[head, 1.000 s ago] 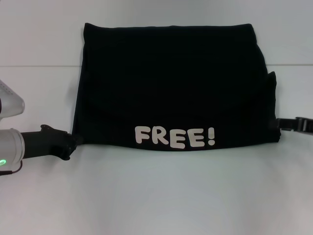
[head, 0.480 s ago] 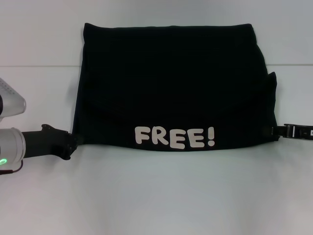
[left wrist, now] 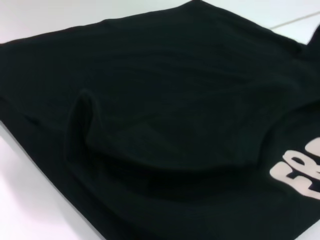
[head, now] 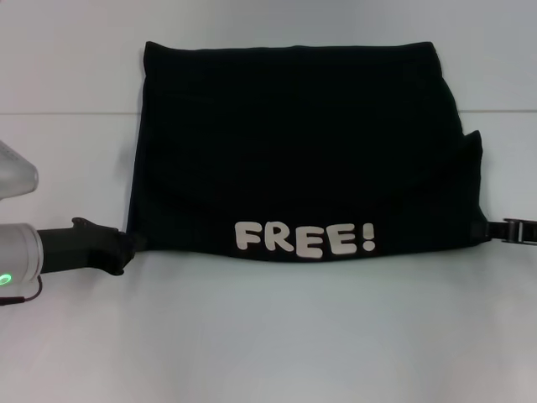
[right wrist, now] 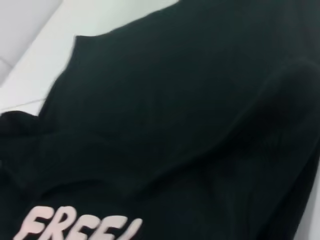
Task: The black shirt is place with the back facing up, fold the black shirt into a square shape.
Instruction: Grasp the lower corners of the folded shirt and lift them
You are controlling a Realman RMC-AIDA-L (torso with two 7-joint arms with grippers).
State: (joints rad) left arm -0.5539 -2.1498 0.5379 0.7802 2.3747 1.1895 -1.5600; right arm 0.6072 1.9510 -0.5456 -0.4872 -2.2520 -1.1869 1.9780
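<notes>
The black shirt (head: 294, 143) lies flat on the white table, folded into a wide rectangle. White lettering "FREE!" (head: 304, 238) runs along its near edge. My left gripper (head: 127, 245) is at the shirt's near left corner, which is drawn out to a point into its tip. My right gripper (head: 492, 229) is at the near right corner, and the cloth is stretched toward it. The fingers are visible at the edge of the dark fabric. The left wrist view shows the shirt (left wrist: 165, 115) close up with a raised crease. The right wrist view shows the shirt (right wrist: 190, 115) and part of the lettering (right wrist: 75, 225).
The white table (head: 277, 336) extends in front of the shirt and to both sides. A faint seam line (head: 67, 114) crosses the table behind the arms. A small flap of cloth (head: 472, 143) sticks out at the shirt's right edge.
My right gripper moved in to the near right corner, then back out to the right, and the shirt's right edge and lettering shifted right with it. My left gripper stayed where it was.
</notes>
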